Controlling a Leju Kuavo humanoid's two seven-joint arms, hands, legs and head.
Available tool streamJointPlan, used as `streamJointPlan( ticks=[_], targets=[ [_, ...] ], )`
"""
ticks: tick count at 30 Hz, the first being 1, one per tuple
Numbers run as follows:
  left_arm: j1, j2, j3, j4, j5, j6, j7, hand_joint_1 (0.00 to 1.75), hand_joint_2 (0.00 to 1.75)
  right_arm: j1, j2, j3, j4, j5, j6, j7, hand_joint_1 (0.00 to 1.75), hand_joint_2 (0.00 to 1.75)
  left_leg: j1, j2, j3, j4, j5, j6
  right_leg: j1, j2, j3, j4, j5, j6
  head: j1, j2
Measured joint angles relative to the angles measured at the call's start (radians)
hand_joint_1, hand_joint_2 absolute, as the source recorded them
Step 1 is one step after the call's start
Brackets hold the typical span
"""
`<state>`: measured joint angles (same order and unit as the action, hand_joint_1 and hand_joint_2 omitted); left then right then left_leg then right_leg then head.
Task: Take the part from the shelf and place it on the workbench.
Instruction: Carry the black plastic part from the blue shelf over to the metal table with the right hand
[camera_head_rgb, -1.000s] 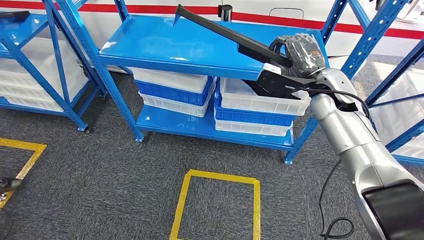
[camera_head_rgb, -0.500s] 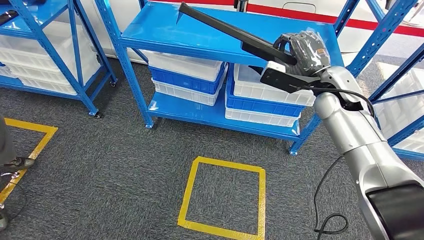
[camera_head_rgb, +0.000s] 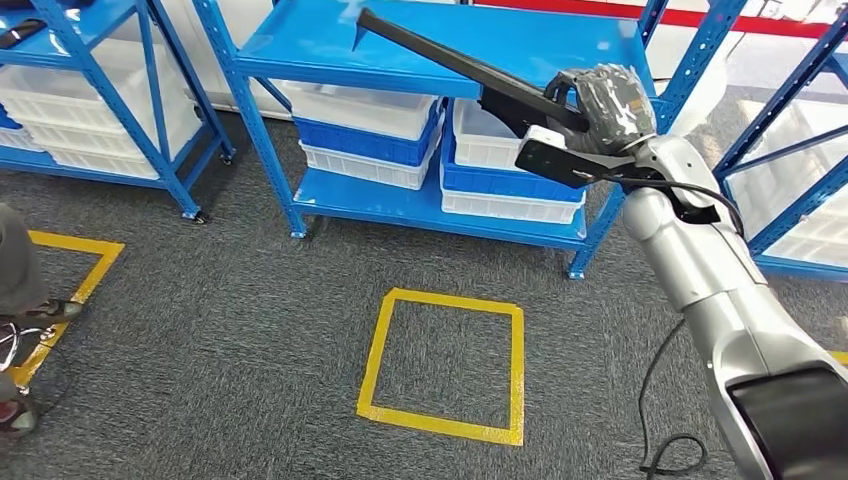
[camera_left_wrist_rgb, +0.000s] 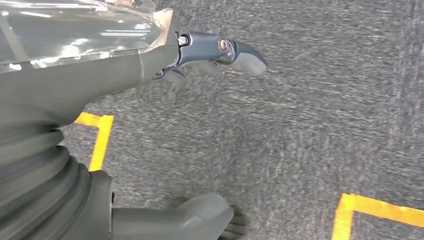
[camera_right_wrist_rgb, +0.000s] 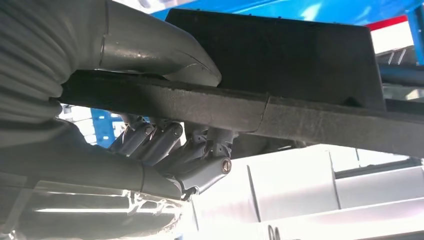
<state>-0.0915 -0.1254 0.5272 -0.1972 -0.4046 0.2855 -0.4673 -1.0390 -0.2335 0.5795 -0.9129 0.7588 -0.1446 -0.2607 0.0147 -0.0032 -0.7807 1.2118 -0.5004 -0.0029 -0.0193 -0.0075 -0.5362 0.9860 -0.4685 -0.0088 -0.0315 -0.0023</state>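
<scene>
The part (camera_head_rgb: 455, 68) is a long black bar with a wider black block at its near end. My right hand (camera_head_rgb: 600, 105) grips it at that block and holds it in the air in front of the blue shelf's top board (camera_head_rgb: 300, 45), its thin end pointing up and left. Up close, my right hand (camera_right_wrist_rgb: 165, 150) wraps the part (camera_right_wrist_rgb: 310, 120), fingers curled under it and the thumb over it. My left hand (camera_left_wrist_rgb: 150, 125) hangs over the grey carpet with thumb and fingers apart and nothing in it.
The blue shelf's lower board (camera_head_rgb: 400, 205) carries white and blue bins (camera_head_rgb: 365, 135). More blue racks stand at the left (camera_head_rgb: 90, 110) and right (camera_head_rgb: 790, 150). A yellow taped square (camera_head_rgb: 445, 360) marks the carpet. A black cable (camera_head_rgb: 670, 455) lies by my right arm. A person's leg (camera_head_rgb: 18, 270) is at the left edge.
The whole picture has shifted, so the camera has moved: shelf and yellow square now sit higher in it. My right hand still holds the part the same way.
</scene>
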Motion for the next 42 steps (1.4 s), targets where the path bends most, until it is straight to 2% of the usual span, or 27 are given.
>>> streamJointPlan(
  ticks=[1,2,3,5,7,8,10,11,12,14,16,17,19,21,23,24,26,28,30,31,32,33,34,36,38,40,42],
  targets=[
    [0.0,0.001,0.0,0.0,-0.001,0.0,0.0,0.0,1.75,0.0,0.0,0.0,0.0,0.0,0.0,0.0,1.75,1.75,0.004,0.0,-0.003,0.057,-0.014,-0.006,0.0,0.0,-0.014,0.001,0.012,0.002,0.0,0.0],
    [0.0,0.002,0.0,0.0,-0.001,0.0,0.0,0.0,1.75,0.001,0.001,0.0,0.0,0.001,0.0,0.001,1.75,1.75,0.009,0.0,0.007,0.089,-0.006,-0.012,0.0,0.0,-0.028,0.002,0.022,0.005,-0.001,0.0],
    [-0.001,0.002,0.0,0.0,-0.002,0.0,0.0,0.0,1.75,0.002,0.001,0.0,0.0,0.001,0.0,0.001,1.75,1.75,0.014,0.001,0.031,0.085,0.017,-0.017,-0.002,0.0,-0.042,0.005,0.031,0.01,0.0,0.0],
    [-0.003,0.003,0.0,-0.001,-0.002,0.0,0.0,0.0,1.75,0.002,0.001,-0.003,-0.001,0.001,0.0,0.001,1.75,1.75,0.022,0.0,0.124,-0.017,0.046,-0.023,-0.005,0.0,-0.066,0.014,0.045,0.021,-0.001,0.0],
    [-0.006,0.003,0.0,-0.002,-0.003,0.0,0.0,0.0,1.75,0.001,0.0,-0.007,-0.003,0.001,-0.001,0.002,1.75,1.75,0.019,-0.004,0.204,-0.139,0.028,-0.019,-0.005,-0.001,-0.084,0.021,0.058,0.037,0.0,0.0],
    [-0.008,0.003,0.0,-0.003,-0.003,0.0,0.0,0.0,1.75,0.001,0.0,-0.008,-0.004,0.001,-0.001,0.002,1.75,1.75,0.014,-0.006,0.219,-0.17,0.017,-0.014,-0.004,-0.002,-0.091,0.021,0.065,0.046,0.001,0.0],
    [-0.009,0.003,0.0,-0.003,-0.004,-0.001,0.002,0.0,1.75,0.005,-0.003,-0.009,-0.004,0.002,0.0,0.003,1.75,1.75,0.007,-0.006,0.215,-0.19,0.025,0.007,-0.003,-0.001,-0.101,0.02,0.078,0.065,0.001,0.0],
    [-0.009,0.002,0.0,-0.003,-0.004,-0.001,0.003,0.0,1.75,0.009,-0.005,-0.009,-0.004,0.003,0.0,0.004,1.75,1.75,0.006,-0.005,0.21,-0.197,0.037,0.02,-0.003,0.002,-0.111,0.027,0.07,0.068,0.002,0.0],
    [-0.009,0.002,0.0,-0.004,-0.004,-0.001,0.005,0.0,1.75,0.013,-0.008,-0.009,-0.005,0.004,0.0,0.004,1.75,1.75,0.005,-0.002,0.204,-0.204,0.05,0.035,-0.003,0.004,-0.124,0.049,0.048,0.068,0.004,0.0],
    [-0.01,0.002,0.0,-0.004,-0.004,-0.001,0.006,0.0,1.75,0.017,-0.013,-0.01,-0.006,0.006,0.001,0.006,1.75,1.75,0.003,0.001,0.185,-0.211,0.073,0.053,-0.001,0.009,-0.159,0.149,-0.032,0.058,0.009,0.0],
    [-0.01,0.002,0.0,-0.004,-0.004,-0.001,0.006,0.0,1.75,0.019,-0.014,-0.009,-0.006,0.008,0.002,0.007,1.75,1.75,0.0,0.003,0.161,-0.21,0.092,0.057,-0.001,0.009,-0.182,0.269,-0.091,0.058,0.012,0.0],
    [-0.01,0.002,0.0,-0.004,-0.004,-0.001,0.006,0.0,1.75,0.021,-0.014,-0.009,-0.006,0.009,0.003,0.007,1.75,1.75,0.0,0.005,0.149,-0.21,0.101,0.056,-0.002,0.009,-0.178,0.297,-0.092,0.065,0.012,0.0],
    [-0.01,0.001,0.0,-0.004,-0.005,-0.002,0.006,0.0,1.75,0.025,-0.014,-0.009,-0.007,0.012,0.004,0.007,1.75,1.75,0.002,0.007,0.125,-0.208,0.12,0.05,-0.008,0.008,-0.123,0.259,-0.056,0.086,0.012,0.0],
    [-0.01,0.0,0.0,-0.005,-0.006,-0.002,0.006,0.0,1.75,0.025,-0.014,-0.012,-0.013,0.012,0.005,0.008,1.75,1.75,0.003,0.007,0.104,-0.204,0.138,0.039,-0.011,0.008,-0.028,0.127,-0.033,0.095,0.013,0.0],
    [-0.01,0.0,0.0,-0.005,-0.006,-0.002,0.007,0.0,1.75,0.026,-0.014,-0.017,-0.021,0.013,0.007,0.008,1.75,1.75,0.0,0.007,0.09,-0.204,0.157,0.026,-0.003,0.012,0.028,0.03,-0.042,0.083,0.013,0.0],
    [-0.01,0.0,0.0,-0.005,-0.006,-0.002,0.007,0.0,1.75,0.027,-0.014,-0.018,-0.024,0.014,0.009,0.008,1.75,1.75,-0.002,0.006,0.085,-0.206,0.168,0.02,0.002,0.013,0.033,0.014,-0.045,0.075,0.013,0.0],
    [-0.008,0.0,0.0,-0.005,-0.006,-0.002,0.007,0.0,1.75,0.03,-0.013,-0.019,-0.025,0.017,0.014,0.008,1.75,1.75,-0.001,0.003,0.075,-0.205,0.17,0.011,-0.004,0.011,0.015,0.017,-0.032,0.055,0.012,0.0],
    [-0.006,0.001,0.0,-0.005,-0.006,-0.002,0.007,0.0,1.75,0.032,-0.012,-0.021,-0.025,0.019,0.016,0.009,1.75,1.75,0.002,0.002,0.055,-0.152,0.101,0.002,-0.012,0.007,-0.003,0.019,-0.014,0.032,0.008,0.0],
    [-0.006,0.0,0.0,-0.005,-0.006,-0.001,0.006,0.0,1.75,0.031,-0.012,-0.024,-0.025,0.021,0.017,0.009,1.75,1.75,0.005,0.002,0.03,-0.027,-0.006,-0.003,-0.007,0.005,-0.022,0.024,0.004,0.014,0.006,0.0],
    [-0.007,0.0,0.0,-0.005,-0.006,-0.002,0.006,0.0,1.75,0.03,-0.011,-0.025,-0.026,0.022,0.017,0.009,1.75,1.75,0.005,0.002,0.022,0.038,-0.036,-0.004,-0.003,0.004,-0.034,0.026,0.013,0.009,0.006,0.0],
    [-0.008,0.0,0.0,-0.005,-0.006,-0.002,0.006,0.0,1.75,0.03,-0.011,-0.025,-0.026,0.023,0.018,0.009,1.75,1.75,0.005,0.002,0.023,0.084,-0.044,-0.004,0.0,0.004,-0.046,0.027,0.022,0.008,0.006,0.0],
    [-0.009,0.0,0.0,-0.005,-0.007,-0.002,0.006,0.0,1.75,0.029,-0.011,-0.026,-0.026,0.023,0.018,0.009,1.75,1.75,0.005,0.002,0.038,0.101,-0.029,-0.002,0.003,0.004,-0.058,0.029,0.031,0.008,0.006,0.0],
    [-0.01,0.0,0.0,-0.005,-0.007,-0.003,0.007,0.0,1.75,0.029,-0.012,-0.027,-0.026,0.023,0.018,0.009,1.75,1.75,0.005,0.001,0.068,0.082,-0.003,0.002,0.005,0.004,-0.07,0.031,0.04,0.009,0.006,0.0],
    [-0.014,0.001,0.0,-0.006,-0.009,-0.004,0.008,0.0,1.75,0.025,-0.014,-0.032,-0.026,0.023,0.018,0.009,1.75,1.75,0.003,-0.001,0.164,-0.031,0.021,0.012,0.009,0.005,-0.089,0.035,0.055,0.016,0.006,0.0],
    [-0.019,0.002,0.0,-0.007,-0.01,-0.005,0.008,0.0,1.75,0.018,-0.017,-0.035,-0.027,0.023,0.018,0.01,1.75,1.75,-0.003,-0.005,0.237,-0.144,0.001,0.022,0.01,0.004,-0.101,0.036,0.071,0.027,0.007,0.0],
    [-0.02,0.002,0.0,-0.007,-0.011,-0.006,0.009,0.0,1.75,0.014,-0.019,-0.036,-0.027,0.023,0.019,0.01,1.75,1.75,-0.011,-0.006,0.244,-0.183,-0.002,0.032,0.01,0.004,-0.111,0.031,0.092,0.043,0.008,0.0],
    [-0.02,0.001,0.0,-0.007,-0.012,-0.006,0.009,0.0,1.75,0.017,-0.022,-0.036,-0.026,0.024,0.02,0.01,1.75,1.75,-0.011,-0.001,0.228,-0.193,0.022,0.047,0.01,0.006,-0.128,0.042,0.081,0.05,0.008,0.0]
  ],
)
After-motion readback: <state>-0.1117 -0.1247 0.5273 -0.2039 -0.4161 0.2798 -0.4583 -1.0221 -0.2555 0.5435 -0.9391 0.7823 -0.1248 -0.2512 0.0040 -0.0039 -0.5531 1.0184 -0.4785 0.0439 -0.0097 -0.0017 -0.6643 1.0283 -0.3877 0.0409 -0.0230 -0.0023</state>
